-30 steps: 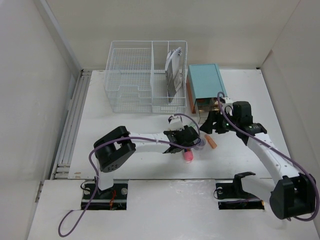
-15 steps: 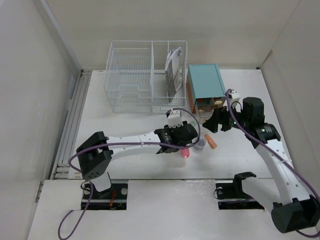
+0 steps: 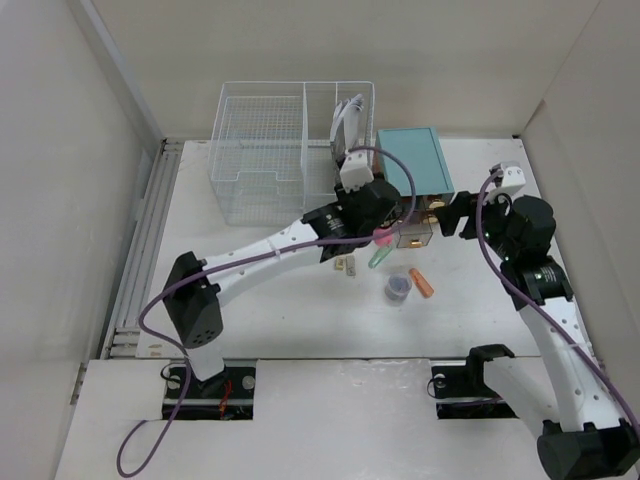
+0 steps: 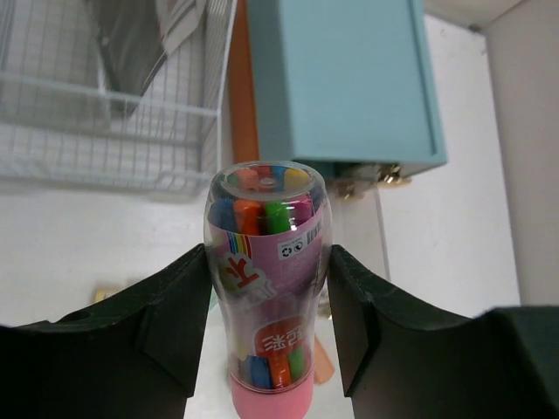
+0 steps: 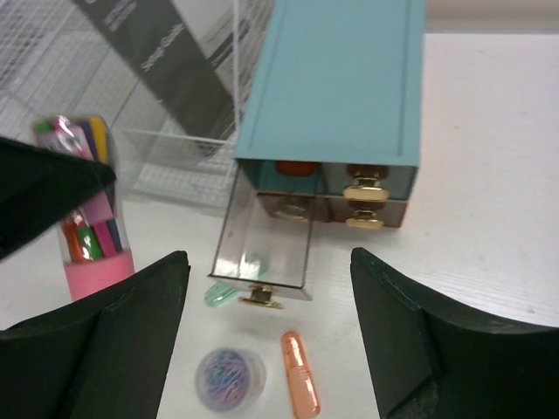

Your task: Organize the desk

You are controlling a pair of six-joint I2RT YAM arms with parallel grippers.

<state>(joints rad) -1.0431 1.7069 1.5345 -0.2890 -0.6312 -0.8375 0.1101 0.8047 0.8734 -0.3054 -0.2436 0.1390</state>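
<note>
My left gripper [image 3: 376, 228] is shut on a clear bottle of coloured markers with a pink cap [image 3: 382, 238], held above the white desk [image 3: 270, 310] just left of the teal drawer box [image 3: 412, 160]. In the left wrist view the bottle [image 4: 266, 262] fills the gap between the fingers [image 4: 175, 323]. My right gripper [image 3: 458, 216] is open and empty, right of the box's open clear drawer [image 3: 415, 234]. In the right wrist view the drawer [image 5: 262, 236] sticks out from the box [image 5: 341, 78], with the bottle [image 5: 87, 236] at the left.
A white wire basket [image 3: 285, 150] holding a grey booklet stands left of the box. On the desk near the drawer lie a green piece [image 3: 378, 258], a tub of paper clips [image 3: 398, 288], an orange capsule [image 3: 424, 284] and small tan bits [image 3: 346, 265].
My left gripper has lifted the marker bottle from the front centre and carried it back toward the teal box. My right gripper has drawn back to the right, away from the drawer.
</note>
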